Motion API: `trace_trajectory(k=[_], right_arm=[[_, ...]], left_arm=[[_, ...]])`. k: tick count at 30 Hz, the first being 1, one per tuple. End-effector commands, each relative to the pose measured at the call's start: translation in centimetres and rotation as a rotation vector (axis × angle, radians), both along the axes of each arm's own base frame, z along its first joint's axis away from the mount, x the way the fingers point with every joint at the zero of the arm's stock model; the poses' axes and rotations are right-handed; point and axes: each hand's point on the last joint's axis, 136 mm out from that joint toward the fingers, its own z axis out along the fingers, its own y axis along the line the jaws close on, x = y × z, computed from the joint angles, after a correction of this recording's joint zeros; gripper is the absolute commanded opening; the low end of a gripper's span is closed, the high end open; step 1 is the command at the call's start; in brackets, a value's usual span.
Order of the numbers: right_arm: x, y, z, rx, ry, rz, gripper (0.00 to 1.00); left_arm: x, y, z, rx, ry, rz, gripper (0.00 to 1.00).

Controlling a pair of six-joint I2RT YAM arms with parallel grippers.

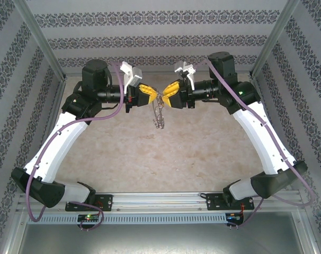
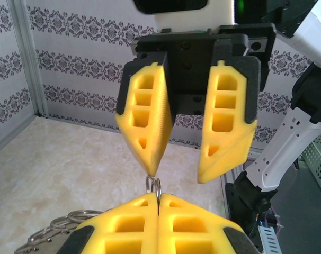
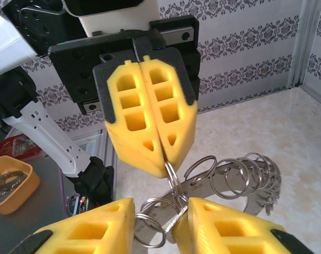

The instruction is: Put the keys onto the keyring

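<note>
Left hand (image 2: 158, 203) is clamped tight on 1 loop of the keyring (image 2: 153, 185), and the rest dangles above the counter (image 2: 54, 159). Just past it, right hand (image 2: 179, 174) sits wide, 1 fingertip (image 2: 151, 168) touching that loop.

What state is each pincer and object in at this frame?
Left yellow-fingered pincer: shut on one ring of the bunch, held in the air.
Right yellow-fingered pincer: open, rings lying between its fingers.
Grey metal keyring bunch: dangling from the left pincer, off the table.
Orange plastic tray: holds small metal pieces.
</note>
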Motion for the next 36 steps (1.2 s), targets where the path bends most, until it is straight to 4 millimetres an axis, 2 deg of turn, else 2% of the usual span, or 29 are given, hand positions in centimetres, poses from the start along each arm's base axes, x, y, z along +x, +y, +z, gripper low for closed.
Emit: trace_trajectory(k=[1, 12, 14, 19, 32, 36], right_arm=[[0.4, 0.2, 0.0, 0.013, 0.013, 0.005, 0.33], [1.0, 0.5, 0.0, 0.024, 0.015, 0.004, 0.33], [1.0, 0.6, 0.0, 0.025, 0.014, 0.007, 0.31], [0.9, 0.6, 0.0, 0.028, 0.011, 0.017, 0.17], [0.3, 1.1, 0.0, 0.044, 0.037, 0.068, 0.15], [0.3, 1.3, -0.5, 0.029, 0.046, 0.078, 0.1]], left_arm=[[-1.1, 0.6, 2.5, -0.055, -0.081, -0.023, 0.0], [-1.3, 0.9, 2.8, -0.066, -0.082, -0.024, 0.0], [-1.2, 0.9, 2.8, -0.068, -0.081, -0.027, 0.0], [-1.1, 0.9, 2.8, -0.071, -0.08, -0.025, 0.0], [-0.7, 0.7, 2.4, -0.07, -0.071, -0.025, 0.0], [-0.6, 0.7, 2.4, -0.07, -0.071, -0.021, 0.0]])
